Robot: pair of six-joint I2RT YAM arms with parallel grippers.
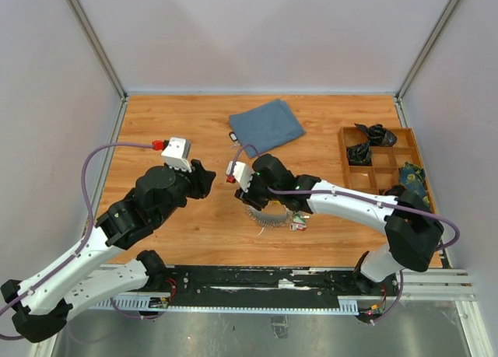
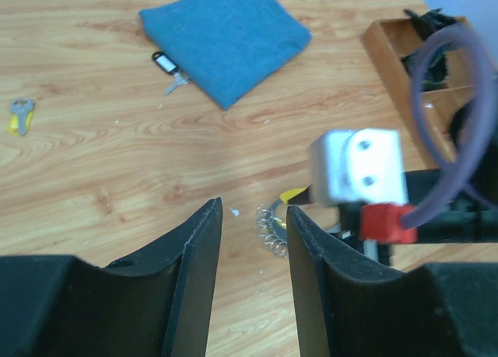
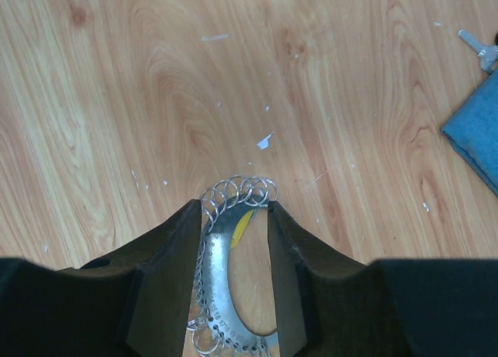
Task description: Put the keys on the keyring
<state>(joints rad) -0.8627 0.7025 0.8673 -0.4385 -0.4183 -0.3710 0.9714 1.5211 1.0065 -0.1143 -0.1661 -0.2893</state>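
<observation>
The keyring [image 3: 218,279], a flat grey crescent fringed with small wire loops, is seen lying near the middle of the table [image 1: 175,116], below the fingers of the right gripper [image 3: 233,208]. These jaws are held apart above it, and they do not press on the metal, but it cannot be told whether they straddle it. The left gripper [image 2: 253,209] is released and empty, and is pointed at the same spot from just beside. The first danger is judged to be that the keyring is pushed away or tipped if the right jaws are closed off-centre, because the metal looks thin and smooth and little friction is expected from the wood. A collision is also possible, since the two wrists are held very near each other and the left fingers are aimed towards the white camera housing [image 2: 358,166] of the right wrist. A wire loop could be caught on a fingertip and bent. The keys are scattered, so one could be overlooked: a small cluster [image 1: 298,223] is found just beside the keyring, a key with a black tag [image 2: 165,64] just beside the edge of the blue cloth [image 2: 226,38], and a yellow-headed key [image 2: 19,116] well apart. The surface is light wood marked with pale flecks [image 3: 264,141]. A wooden tray [image 1: 341,155] with dark items in it is placed at the right. The space is enclosed by plain pale walls [image 1: 47,100] with metal corner posts [image 1: 93,40].
</observation>
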